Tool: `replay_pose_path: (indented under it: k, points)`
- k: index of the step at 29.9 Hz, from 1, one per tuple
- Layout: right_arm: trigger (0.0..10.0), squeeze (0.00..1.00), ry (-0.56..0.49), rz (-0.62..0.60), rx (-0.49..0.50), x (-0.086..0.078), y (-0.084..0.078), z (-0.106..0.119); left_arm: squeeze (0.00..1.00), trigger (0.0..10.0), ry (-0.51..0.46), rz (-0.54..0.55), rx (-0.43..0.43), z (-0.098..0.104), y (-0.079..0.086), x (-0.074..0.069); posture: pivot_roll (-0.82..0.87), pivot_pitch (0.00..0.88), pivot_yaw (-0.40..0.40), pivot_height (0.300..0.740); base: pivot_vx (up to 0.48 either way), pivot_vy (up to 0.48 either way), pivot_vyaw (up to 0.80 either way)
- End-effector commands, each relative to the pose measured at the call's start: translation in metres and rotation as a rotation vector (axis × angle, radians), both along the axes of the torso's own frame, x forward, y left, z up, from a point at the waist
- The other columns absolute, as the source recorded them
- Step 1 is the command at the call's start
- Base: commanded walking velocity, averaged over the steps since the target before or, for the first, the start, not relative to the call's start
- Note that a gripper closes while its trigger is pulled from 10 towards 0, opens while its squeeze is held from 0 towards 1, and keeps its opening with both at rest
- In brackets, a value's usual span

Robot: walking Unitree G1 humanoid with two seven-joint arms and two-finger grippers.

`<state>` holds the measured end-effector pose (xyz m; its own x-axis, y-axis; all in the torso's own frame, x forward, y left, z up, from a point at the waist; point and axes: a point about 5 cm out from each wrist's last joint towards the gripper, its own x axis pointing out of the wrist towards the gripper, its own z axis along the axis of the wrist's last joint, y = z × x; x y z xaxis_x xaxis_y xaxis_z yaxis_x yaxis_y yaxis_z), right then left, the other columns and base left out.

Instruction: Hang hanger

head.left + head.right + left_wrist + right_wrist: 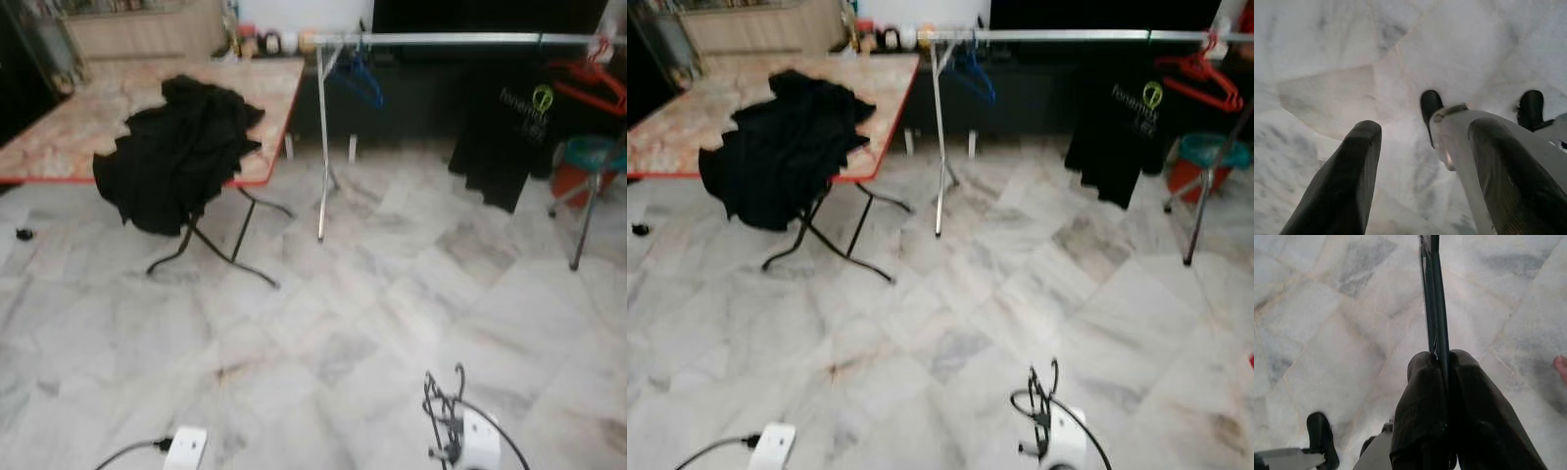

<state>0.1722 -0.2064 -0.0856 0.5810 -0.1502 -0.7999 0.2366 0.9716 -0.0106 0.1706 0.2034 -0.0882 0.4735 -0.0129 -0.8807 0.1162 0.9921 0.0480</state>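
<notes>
Marble floor (392, 294), silver clothes rail (451, 39) ahead, folding table (59, 127) with black cloth (176, 147).
Right gripper (1444, 363) pinches a thin dark hanger (1434, 293) rising from between its fingers; left gripper (1422, 132) gapes empty over the floor.

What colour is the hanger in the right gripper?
Dark green. The hanger is pinched in the right gripper, seen best in the right wrist view.
</notes>
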Motion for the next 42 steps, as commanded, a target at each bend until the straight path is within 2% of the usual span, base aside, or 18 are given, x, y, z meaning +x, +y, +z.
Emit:
replay_pose_path:
  k: [1,6,21,30,42]
  points:
    - [10.0,0.00,0.006,0.004,0.015,0.0007,0.0053,-0.0008,0.00,10.0,0.008,0.010,0.005,0.0006,0.0053,-0.0007,-0.01,0.000,0.027,0.740,0.000,0.000,0.00]
    - [10.0,0.00,0.020,0.013,0.021,-0.0012,0.0059,-0.0019,0.00,10.0,0.009,0.001,-0.009,0.0002,0.0035,-0.0010,-0.01,0.000,0.023,0.740,0.113,0.000,-0.60]
    - [10.0,0.00,0.013,0.024,0.031,-0.0005,0.0061,-0.0015,0.00,10.0,0.015,-0.018,-0.016,-0.0005,0.0018,-0.0023,-0.02,0.000,0.021,0.740,0.356,0.000,0.00]
    - [10.0,0.00,0.031,0.032,0.034,-0.0038,0.0074,-0.0034,0.00,10.0,0.017,-0.019,-0.009,-0.0004,0.0040,-0.0029,-0.02,0.000,0.026,0.740,0.401,0.000,-0.75]
    - [10.0,0.00,0.035,0.036,0.028,-0.0050,0.0075,-0.0039,0.00,10.0,0.022,-0.022,-0.006,-0.0008,0.0048,-0.0043,-0.02,0.000,0.032,0.740,0.417,0.000,0.00]
